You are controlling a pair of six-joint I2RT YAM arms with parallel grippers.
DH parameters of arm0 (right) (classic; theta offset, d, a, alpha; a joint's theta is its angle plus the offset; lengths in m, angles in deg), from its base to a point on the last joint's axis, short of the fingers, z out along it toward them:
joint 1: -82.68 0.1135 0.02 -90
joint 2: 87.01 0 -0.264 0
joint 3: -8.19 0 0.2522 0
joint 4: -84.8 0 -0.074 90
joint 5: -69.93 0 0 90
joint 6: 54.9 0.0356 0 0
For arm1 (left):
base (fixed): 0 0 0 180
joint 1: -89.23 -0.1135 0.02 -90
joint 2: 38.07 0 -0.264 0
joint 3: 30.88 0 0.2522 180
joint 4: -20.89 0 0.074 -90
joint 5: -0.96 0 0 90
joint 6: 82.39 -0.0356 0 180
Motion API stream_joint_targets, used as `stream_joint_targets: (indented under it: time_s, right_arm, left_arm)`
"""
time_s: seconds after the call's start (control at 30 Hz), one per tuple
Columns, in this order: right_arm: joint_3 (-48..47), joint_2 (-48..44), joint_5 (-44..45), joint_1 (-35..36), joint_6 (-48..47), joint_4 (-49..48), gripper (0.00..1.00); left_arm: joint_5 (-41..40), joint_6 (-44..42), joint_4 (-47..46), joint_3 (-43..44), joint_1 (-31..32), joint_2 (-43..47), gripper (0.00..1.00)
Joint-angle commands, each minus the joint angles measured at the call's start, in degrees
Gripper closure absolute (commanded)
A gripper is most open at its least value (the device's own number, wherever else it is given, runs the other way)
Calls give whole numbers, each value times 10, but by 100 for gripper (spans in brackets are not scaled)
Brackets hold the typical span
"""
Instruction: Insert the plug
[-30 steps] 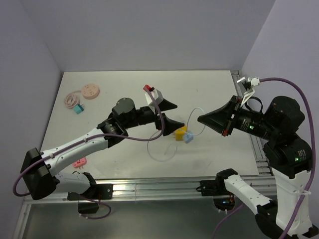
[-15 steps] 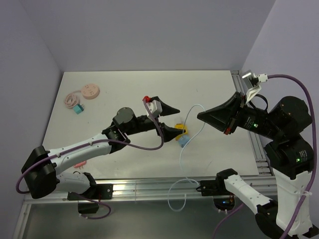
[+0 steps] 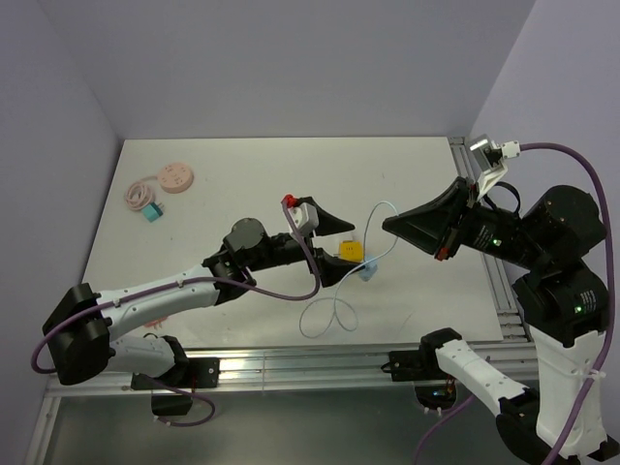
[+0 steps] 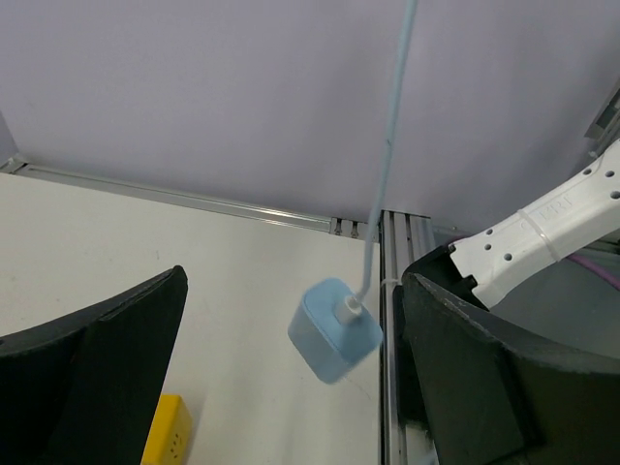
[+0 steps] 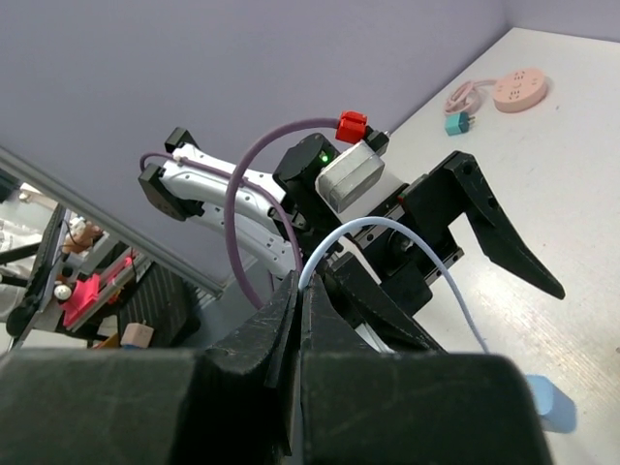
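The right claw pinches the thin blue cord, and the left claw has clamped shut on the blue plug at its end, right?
No: the left gripper stands wide open, the blue plug untouched between its fingers, per the left wrist view. The right gripper does pinch the cord.

The plug (image 4: 334, 329) hung between the left gripper's (image 4: 295, 281) spread fingers, apparently touching neither; its cable (image 4: 387, 145) barred the space above.

The white table (image 3: 417, 194) bears a pink round socket (image 3: 177, 178), a teal plug (image 3: 152, 213) and a yellow block (image 3: 350, 254).
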Motion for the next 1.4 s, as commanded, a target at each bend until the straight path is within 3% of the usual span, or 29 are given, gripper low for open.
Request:
stream_joint_targets:
  time_s: [0.0,0.2,0.3,0.4,0.43,0.47,0.5,0.53,0.6,0.73,0.77,0.87,0.97,1.07,1.37]
  right_arm:
    - [10,-2,-23,3,2,-40,100]
    - [21,-8,-31,3,2,-33,100]
    - [32,-13,-33,3,1,-33,100]
    - [42,-15,-28,3,-5,-26,100]
    - [41,-14,-25,3,-9,-23,95]
    - [41,-13,-20,3,-17,-18,90]
    - [38,-12,-3,3,-25,2,82]
    - [34,-8,8,3,-35,17,63]
    - [17,-2,74,3,-70,73,48]
    - [15,-17,210,3,-108,141,30]
    - [27,-21,283,3,-114,149,29]
    - [76,-43,343,3,-127,166,27]
    - [144,-62,335,3,-130,162,28]
    - [204,-87,324,3,-127,140,39]
    - [332,-178,304,3,-123,30,51]
  left_arm:
    - [-20,1,-3,43,7,-2,1]
    - [-14,15,24,114,7,-50,1]
    - [50,23,53,155,8,-76,15]
    - [122,32,93,196,7,-102,65]
    - [136,39,95,201,7,-106,92]
    - [152,46,94,203,7,-107,100]
    - [163,52,85,201,7,-104,100]
    - [162,64,80,196,7,-100,100]
    - [134,78,83,188,7,-87,100]
    - [93,100,135,201,7,-75,100]
    - [66,106,148,213,7,-75,100]
    - [42,133,185,233,7,-79,100]
    - [35,163,192,238,7,-82,100]
    - [26,185,187,235,7,-82,100]
    - [-124,266,280,283,7,-101,100]
